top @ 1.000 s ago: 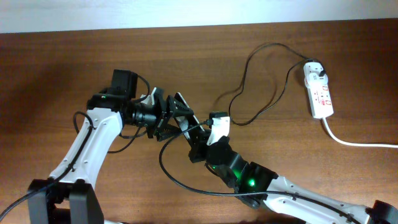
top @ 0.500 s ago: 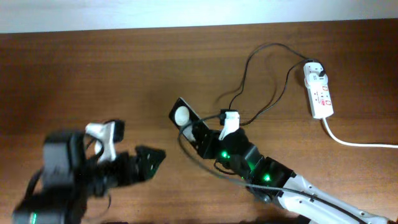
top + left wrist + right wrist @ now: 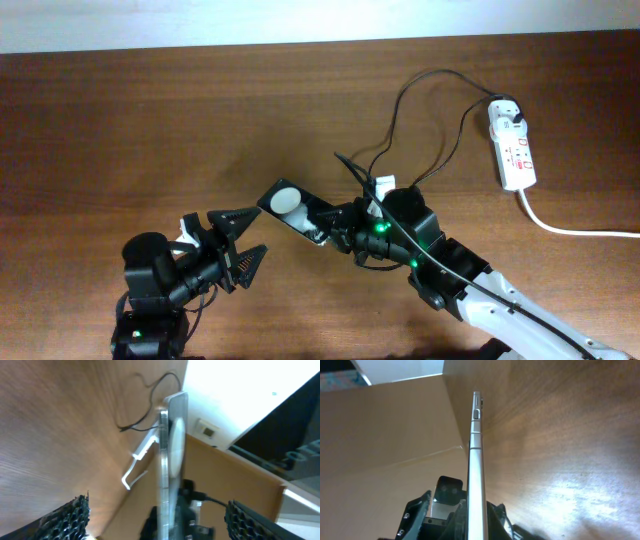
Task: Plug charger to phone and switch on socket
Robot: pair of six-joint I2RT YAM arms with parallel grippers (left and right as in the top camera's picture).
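The phone (image 3: pixel 288 203) is a black slab with a white round reflection, held above the table at a tilt. My right gripper (image 3: pixel 323 226) is shut on its right end. In the right wrist view the phone (image 3: pixel 475 450) stands edge-on between the jaws (image 3: pixel 476 521). My left gripper (image 3: pixel 263 229) is open and empty, just left of the phone and apart from it. In the left wrist view the phone (image 3: pixel 169 445) is edge-on between the spread fingers (image 3: pixel 165 521). The charger's black cable (image 3: pixel 400 105) loops to the socket (image 3: pixel 514 148), with its plug head (image 3: pixel 505 107) at the top. I cannot make out the connector tip.
The socket's thick white cord (image 3: pixel 575 230) runs off the right edge. The black cable loops lie on the wood between my right arm (image 3: pixel 460 280) and the socket. My left arm's base (image 3: pixel 150 300) is at the bottom left.
My left gripper has moved a little down and left, still open, and is beside the phone. My right gripper keeps the phone and has swung it left and flatter.
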